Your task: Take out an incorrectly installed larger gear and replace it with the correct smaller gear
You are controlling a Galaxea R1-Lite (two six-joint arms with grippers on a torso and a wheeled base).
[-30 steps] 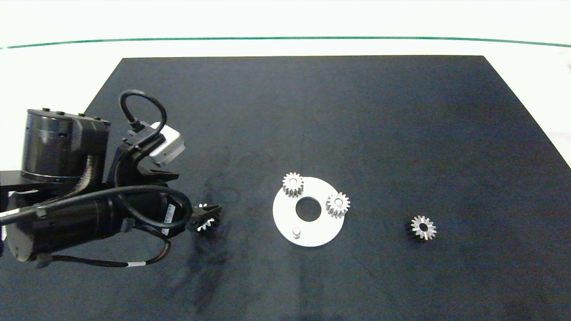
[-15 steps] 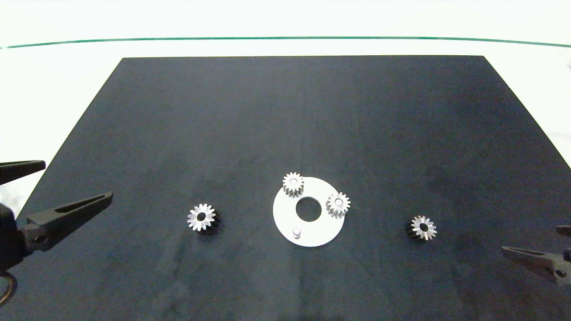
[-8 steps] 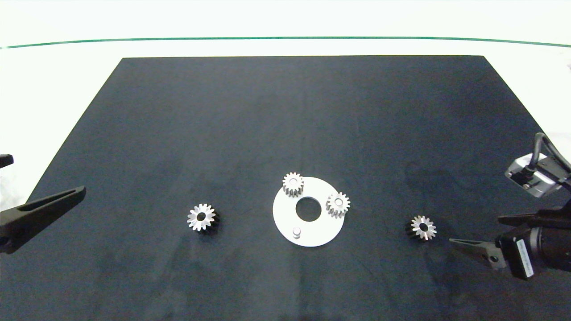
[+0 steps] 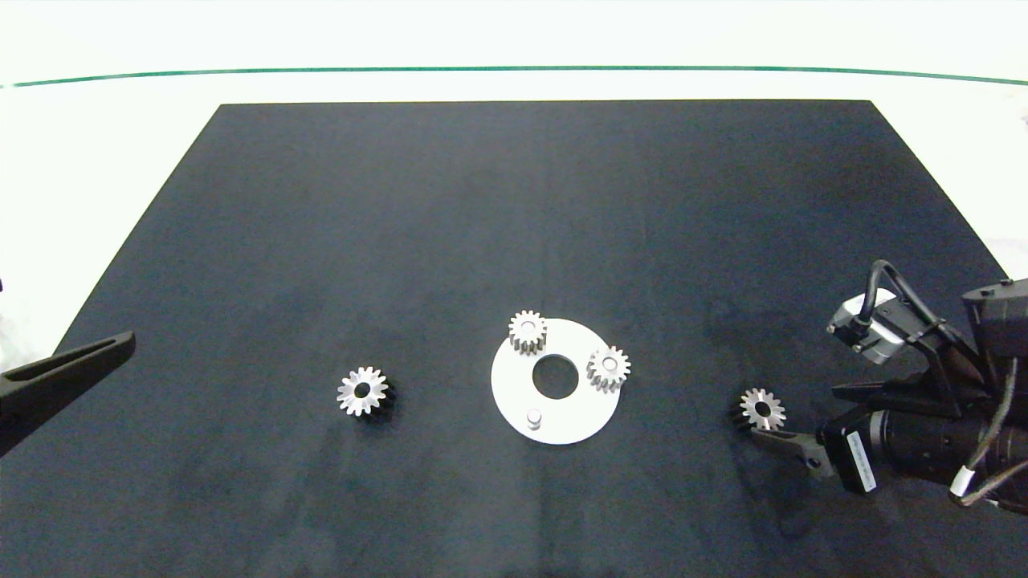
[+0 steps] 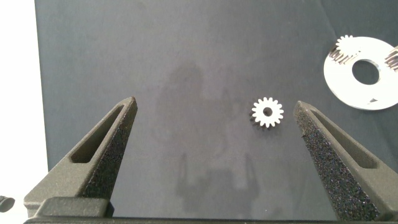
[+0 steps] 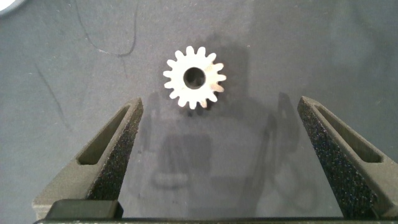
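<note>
right gripper label unreadable, smaller gear

Two gears sit on a white disc.

The right gripper is spread wide; bare mat lies between its fingers and the smaller gear, nothing obstructing.

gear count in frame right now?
4 silver metal spur gears: two seated on the white round plate, at and; the larger gear loose on the black mat left of it; the smaller gear loose right, before the right gripper. None seems hidden.
</note>
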